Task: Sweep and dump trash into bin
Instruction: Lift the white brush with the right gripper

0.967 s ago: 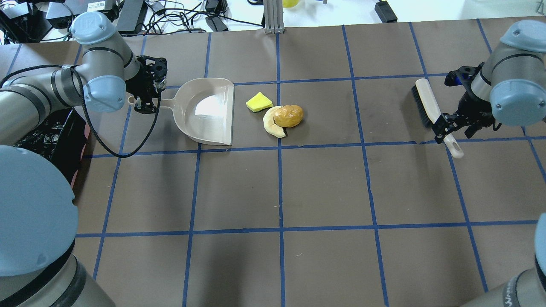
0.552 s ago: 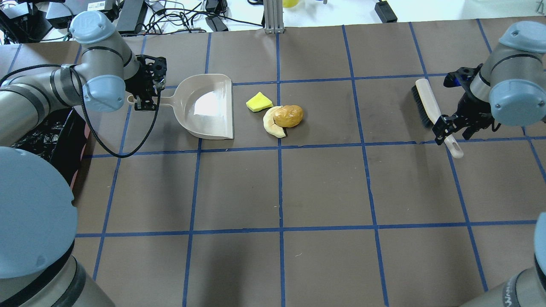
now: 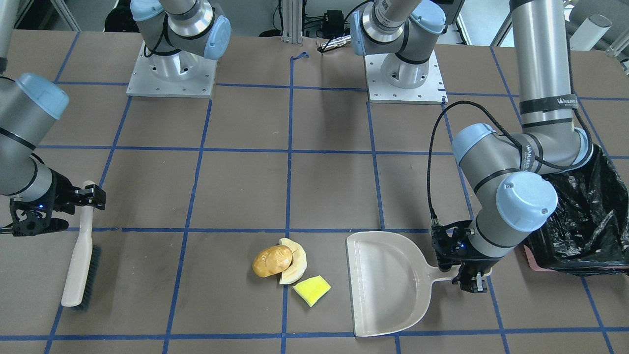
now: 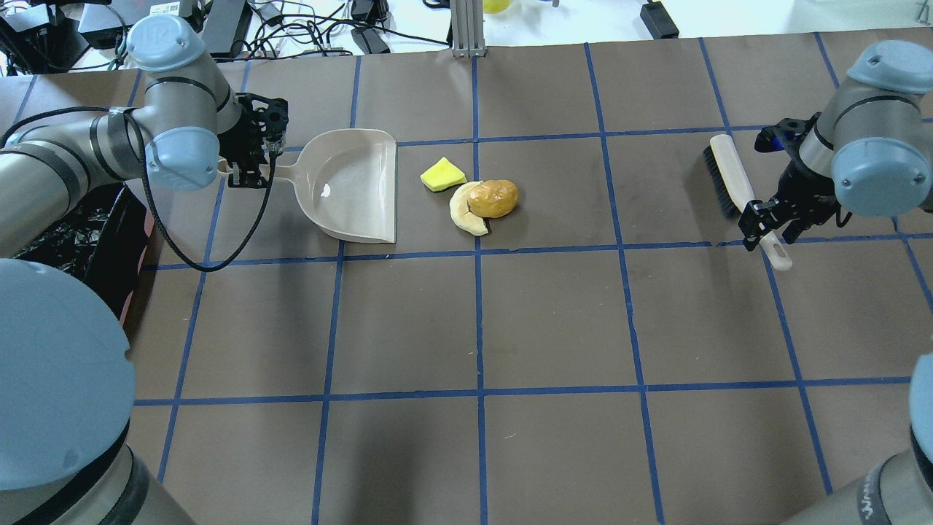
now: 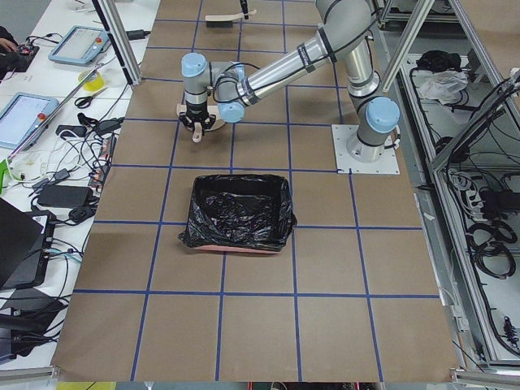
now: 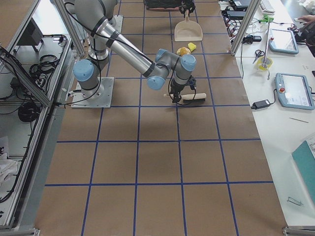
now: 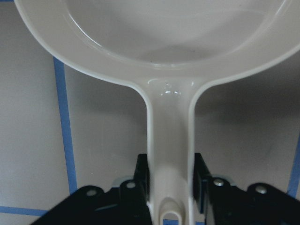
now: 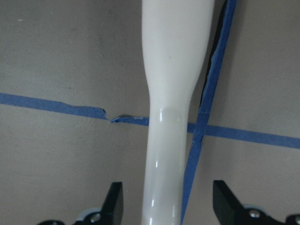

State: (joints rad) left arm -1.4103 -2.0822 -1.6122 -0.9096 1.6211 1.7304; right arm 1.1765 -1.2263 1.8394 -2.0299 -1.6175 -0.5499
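Trash (image 4: 477, 200) sits in a tight cluster on the brown table (image 4: 554, 321): the golden-brown roll (image 4: 493, 198) rests against the cream crescent slice (image 4: 459, 214), and the yellow wedge (image 4: 442, 175) lies just beside them on the pan side. Nearest to it is the beige dustpan (image 4: 353, 189), its straight lip facing the pieces across a narrow strip of bare table. My left gripper (image 7: 171, 185) is clamped on the dustpan's handle, fingers pressed to both sides.

Well apart on the robot's right lies the brush (image 4: 729, 171), its long axis running away from the robot and its bristles turned toward the trash. The right gripper (image 8: 169, 201) straddles its handle with jaws wide, touching nothing.

So I judge the next job is closing on that handle, then sweeping leftward into the pan. Farthest off, beyond the left gripper at the table's left end, is the black-lined bin (image 3: 585, 231).
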